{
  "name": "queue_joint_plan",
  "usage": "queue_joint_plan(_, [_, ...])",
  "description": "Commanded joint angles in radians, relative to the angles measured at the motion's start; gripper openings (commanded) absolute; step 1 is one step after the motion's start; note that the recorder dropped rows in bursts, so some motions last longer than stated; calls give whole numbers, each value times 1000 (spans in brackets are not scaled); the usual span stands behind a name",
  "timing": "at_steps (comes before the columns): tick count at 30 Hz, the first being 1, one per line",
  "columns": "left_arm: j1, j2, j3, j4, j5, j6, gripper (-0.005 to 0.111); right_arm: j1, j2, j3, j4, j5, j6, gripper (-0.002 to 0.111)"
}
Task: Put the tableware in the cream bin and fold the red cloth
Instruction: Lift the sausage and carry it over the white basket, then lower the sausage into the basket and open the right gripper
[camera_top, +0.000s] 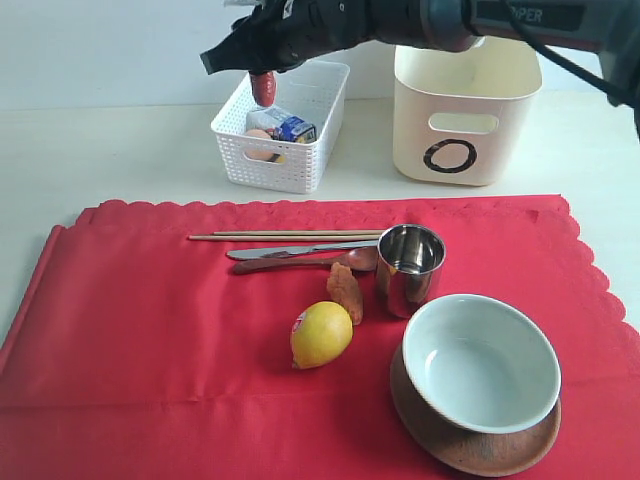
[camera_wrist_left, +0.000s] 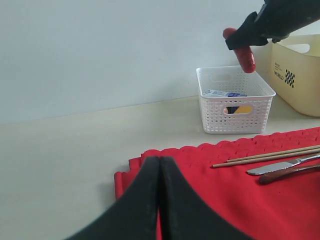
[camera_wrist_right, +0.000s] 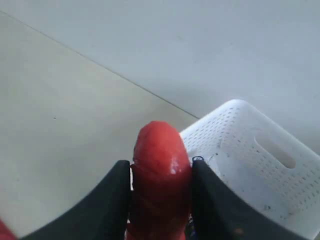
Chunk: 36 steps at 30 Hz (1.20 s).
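Clearance of non-tableware is the step in hand: the right gripper (camera_top: 258, 68), jaws about half apart, clamps an upright red sausage (camera_top: 264, 90) above the far left corner of the white perforated basket (camera_top: 300, 165). The right arm reaches in from the right along the tabletop's (camera_top: 100, 160) far edge, passing over the cream bin (camera_top: 465, 120). The next move, by judgement, calls for lowering inside the rim, then releasing. The left gripper (camera_wrist_left: 160, 200) is pressed closed on nothing, raised by the left edge of the red cloth (camera_top: 150, 330). No tableware is binned yet: bowl (camera_top: 480, 365) on wooden plate (camera_top: 470, 450) at the cloth's near right corner; steel cup (camera_top: 410, 270), chopsticks (camera_top: 290, 236), knife (camera_top: 290, 250) and spoon (camera_top: 300, 264) toward its far edge.
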<state>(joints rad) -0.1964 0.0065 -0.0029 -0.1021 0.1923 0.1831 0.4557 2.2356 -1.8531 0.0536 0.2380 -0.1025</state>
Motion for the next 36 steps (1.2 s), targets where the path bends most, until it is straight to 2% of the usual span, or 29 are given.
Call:
queue_joint_plan(1, [-6, -6, 3, -1, -1, -3, 1, -5, 33, -9, -54, -68, -2, 0])
queue_joint_plan(7, [-6, -6, 3, -1, -1, -3, 1, -5, 55, -9, -54, -89, -2, 1])
queue_joint_plan(14, [-6, -6, 3, -1, -1, -3, 1, -5, 55, -9, -54, -94, -2, 15])
queue_joint_plan(20, [-6, -6, 3, -1, -1, -3, 1, -5, 55, -9, -54, -94, -2, 22])
queue_joint_plan(28, [-6, -6, 3, -1, -1, -3, 1, -5, 55, -9, -54, -97, -2, 49])
queue_joint_plan(36, [-6, -6, 3, -1, -1, -3, 1, -5, 55, -9, -54, -83, -2, 62])
